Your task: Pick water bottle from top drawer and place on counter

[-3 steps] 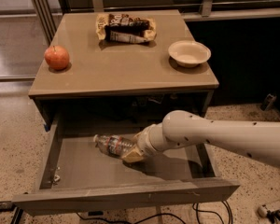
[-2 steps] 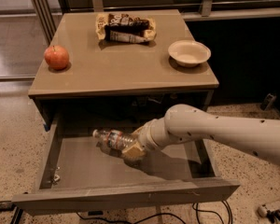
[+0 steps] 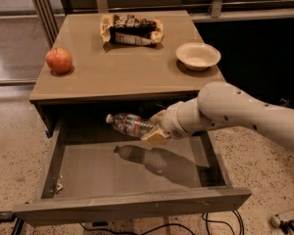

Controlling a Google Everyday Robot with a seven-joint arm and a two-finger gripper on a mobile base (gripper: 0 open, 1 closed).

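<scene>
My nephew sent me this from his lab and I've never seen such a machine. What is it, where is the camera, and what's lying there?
The white tube entering from the right is a robot's arm. At its tip is the gripper, a two-finger clamp, reaching into the open top drawer under the tabletop. It is shut on a water bottle, clear with a white cap, held sideways above the drawer's bare bottom; its shadow falls underneath. There is one camera, looking down from the drawer's side; where it is mounted cannot be told. On the counter lie a red apple at the left, a snack bag at the back and a white bowl at the right.
</scene>
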